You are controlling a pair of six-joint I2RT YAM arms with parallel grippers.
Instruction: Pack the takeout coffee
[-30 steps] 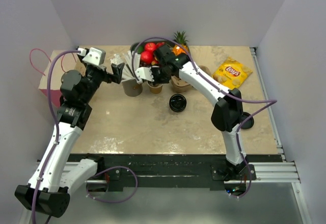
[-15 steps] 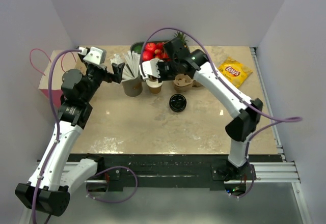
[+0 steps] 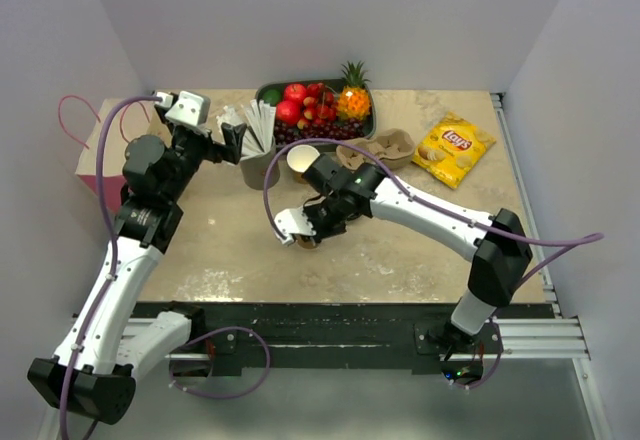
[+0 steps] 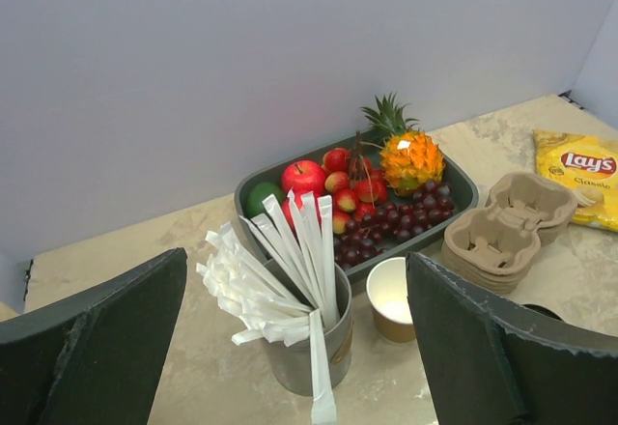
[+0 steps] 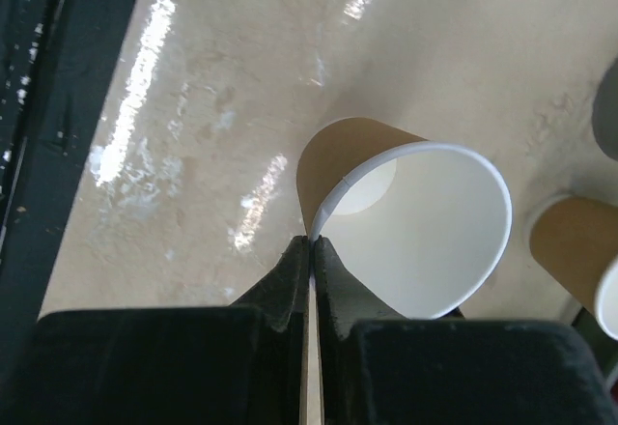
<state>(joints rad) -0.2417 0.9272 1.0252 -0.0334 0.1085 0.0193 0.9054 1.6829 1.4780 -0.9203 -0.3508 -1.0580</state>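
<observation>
No lidded takeout coffee shows in any view. My right gripper (image 3: 305,232) (image 5: 311,243) is shut on the rim of a lidless brown paper cup (image 3: 306,241) (image 5: 425,222) with a white inside. It holds the cup tilted just above the table's front middle. A second lidless paper cup (image 3: 299,161) (image 4: 391,299) (image 5: 579,251) stands upright near the straw holder. My left gripper (image 3: 228,141) (image 4: 294,280) hangs open over the back left, looking down on the straw holder, with nothing between its fingers.
A grey holder of wrapped straws (image 3: 258,168) (image 4: 304,348) stands at the back left. Behind it is a fruit tray (image 3: 366,132) (image 4: 463,188). Stacked pulp cup carriers (image 3: 388,146) (image 4: 507,227) and a yellow chip bag (image 3: 455,147) (image 4: 584,169) lie to the right. A pink bag (image 3: 90,160) sits off the left edge.
My right arm has swung from the back row of cups to the table's front middle, carrying a lidless paper cup by its rim. The left arm has not moved.
</observation>
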